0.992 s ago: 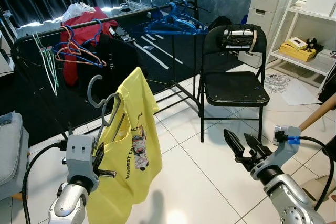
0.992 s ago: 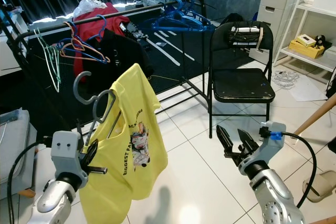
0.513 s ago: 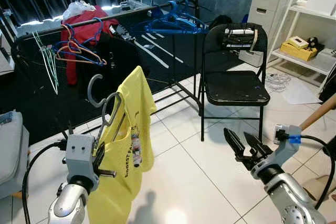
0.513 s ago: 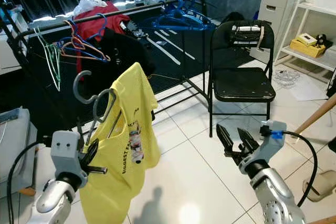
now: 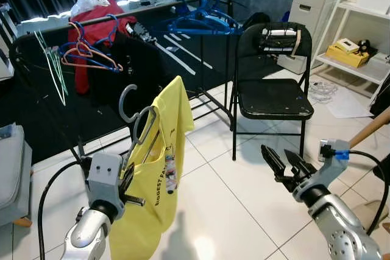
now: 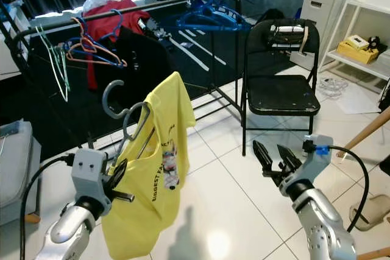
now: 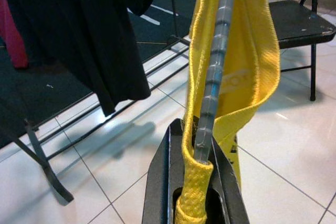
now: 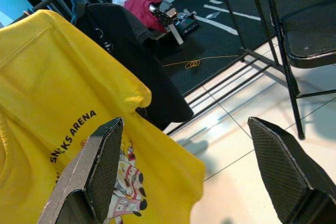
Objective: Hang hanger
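Hanger (image 5: 139,127) upright in left gripper (image 5: 127,178), hook topmost.

Head stereo pair: looks forward and down from above both arms, across white tile toward the clothes rail (image 5: 122,13) and folding chair (image 5: 272,92), both well beyond the grippers. The two eyes share nearly the whole scene (slight sideways offset).

Left wrist camera: looks along the left gripper (image 7: 195,182), very near the grey hanger (image 7: 212,85) and yellow shirt (image 7: 257,51) between its fingers; rail base and chair seat beyond.

Right wrist camera: looks between the spread fingers of the right gripper (image 8: 197,169) at the same shirt, near; black garment (image 8: 131,61) and chair legs beyond, shared with the head views.
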Available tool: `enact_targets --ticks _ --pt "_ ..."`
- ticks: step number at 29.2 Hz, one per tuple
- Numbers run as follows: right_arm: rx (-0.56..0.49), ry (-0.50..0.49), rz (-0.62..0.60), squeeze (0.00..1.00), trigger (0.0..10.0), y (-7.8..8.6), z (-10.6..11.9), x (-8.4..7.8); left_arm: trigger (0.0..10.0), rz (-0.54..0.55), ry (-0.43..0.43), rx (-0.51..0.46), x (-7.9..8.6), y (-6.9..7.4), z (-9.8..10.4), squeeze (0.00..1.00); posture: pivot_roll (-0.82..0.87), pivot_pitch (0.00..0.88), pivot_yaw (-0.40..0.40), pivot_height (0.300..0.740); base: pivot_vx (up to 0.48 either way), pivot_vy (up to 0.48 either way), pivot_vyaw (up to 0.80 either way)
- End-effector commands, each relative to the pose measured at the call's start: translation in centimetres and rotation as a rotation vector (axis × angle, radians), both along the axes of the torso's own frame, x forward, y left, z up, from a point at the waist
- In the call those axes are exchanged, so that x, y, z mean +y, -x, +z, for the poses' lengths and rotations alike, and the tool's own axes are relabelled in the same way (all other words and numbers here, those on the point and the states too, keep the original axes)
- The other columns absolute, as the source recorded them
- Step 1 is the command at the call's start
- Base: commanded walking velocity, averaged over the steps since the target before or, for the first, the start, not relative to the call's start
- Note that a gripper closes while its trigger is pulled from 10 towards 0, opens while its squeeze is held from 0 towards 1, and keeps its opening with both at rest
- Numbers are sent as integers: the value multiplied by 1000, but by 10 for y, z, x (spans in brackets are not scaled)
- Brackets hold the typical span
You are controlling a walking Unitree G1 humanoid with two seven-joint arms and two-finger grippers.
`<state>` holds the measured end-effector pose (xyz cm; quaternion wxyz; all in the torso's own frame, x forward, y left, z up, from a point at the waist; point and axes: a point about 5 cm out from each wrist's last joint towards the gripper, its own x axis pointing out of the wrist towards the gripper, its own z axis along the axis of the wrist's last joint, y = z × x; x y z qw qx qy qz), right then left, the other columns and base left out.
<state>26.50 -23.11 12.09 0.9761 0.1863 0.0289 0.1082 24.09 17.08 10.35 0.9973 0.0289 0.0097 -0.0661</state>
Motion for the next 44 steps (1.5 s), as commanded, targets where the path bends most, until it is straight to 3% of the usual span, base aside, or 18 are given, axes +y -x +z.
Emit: enact_targets --ticks 1,11,21,30,44 --pt "5 -1 3 0 10000 -1 -3 2 10000 1 -17 -26 3 -2 4 0 -95 4 67 740 0 0 0" --pt "5 -1 6 0 10000 -2 -5 2 10000 -21 -20 -19 3 -2 3 0 -95 2 69 740 253 0 0" --pt "4 -3 6 0 10000 -3 -5 1 10000 -144 -52 -27 -7 2 10 0 -84 0 72 740 325 0 0" --pt "6 -7 7 0 10000 -2 -9 1 10000 -240 -40 -32 -26 5 15 0 -86 0 82 740 353 0 0" --pt "6 -6 7 0 10000 0 -11 1 10000 -217 -21 -4 -29 5 15 0 -89 0 84 740 352 0 0"
